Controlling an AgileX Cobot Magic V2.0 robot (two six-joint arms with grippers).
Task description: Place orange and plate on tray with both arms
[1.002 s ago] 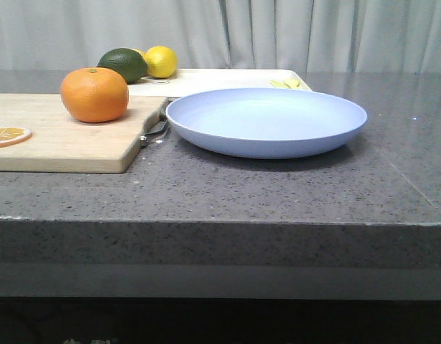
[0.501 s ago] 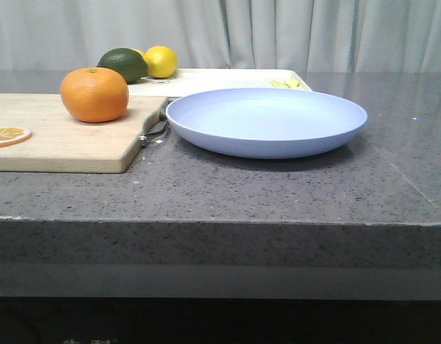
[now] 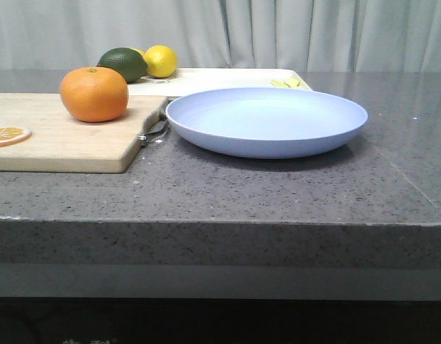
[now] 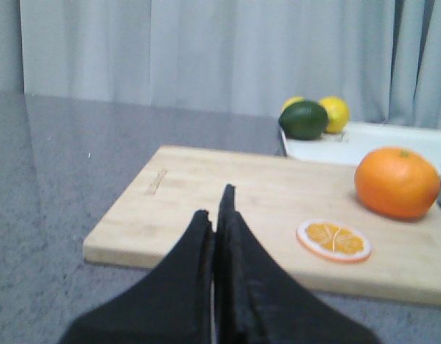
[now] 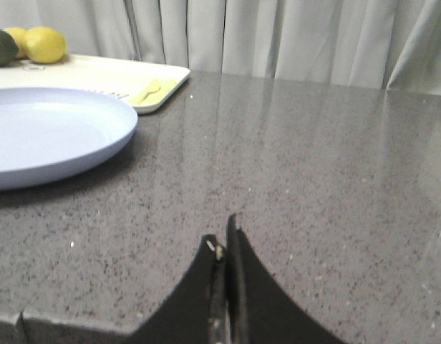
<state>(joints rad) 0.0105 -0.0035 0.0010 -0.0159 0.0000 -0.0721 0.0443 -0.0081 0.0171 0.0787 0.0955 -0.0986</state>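
Right wrist view, mostly grey speckled countertop (pale curtains behind).

One orange, one plate, one tray, two closed end effectors, left and right

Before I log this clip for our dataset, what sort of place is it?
Probably a staged kitchen counter: a speckled grey stone countertop, a wooden cutting board carrying the orange and an orange slice, and a plain curtain behind, which suggests a lab mock-up.
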